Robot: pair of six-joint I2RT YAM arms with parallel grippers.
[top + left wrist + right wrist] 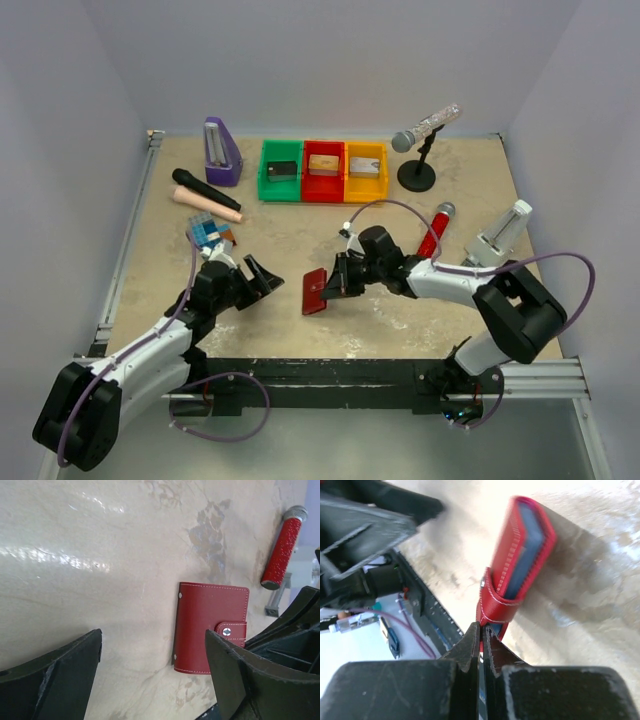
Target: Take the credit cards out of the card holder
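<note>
The dark-red card holder (315, 291) is closed, its snap tab fastened, and is held tilted above the table between both arms. My right gripper (341, 281) is shut on its near edge by the tab, as the right wrist view shows at the gripper (481, 630) and the card holder (520, 555). Bluish inner pockets show between the covers. The credit cards are hidden. My left gripper (262, 275) is open and empty just left of the card holder. In the left wrist view the card holder (210, 627) lies beyond the gripper (152, 645), toward its right finger.
A red microphone (433, 232) lies behind the right arm. Green (281, 170), red (322, 170) and yellow (365, 172) bins hold small blocks at the back. A purple metronome (221, 152), a black microphone (205, 189), a stand microphone (418, 150) and a blue item (205, 233) are around.
</note>
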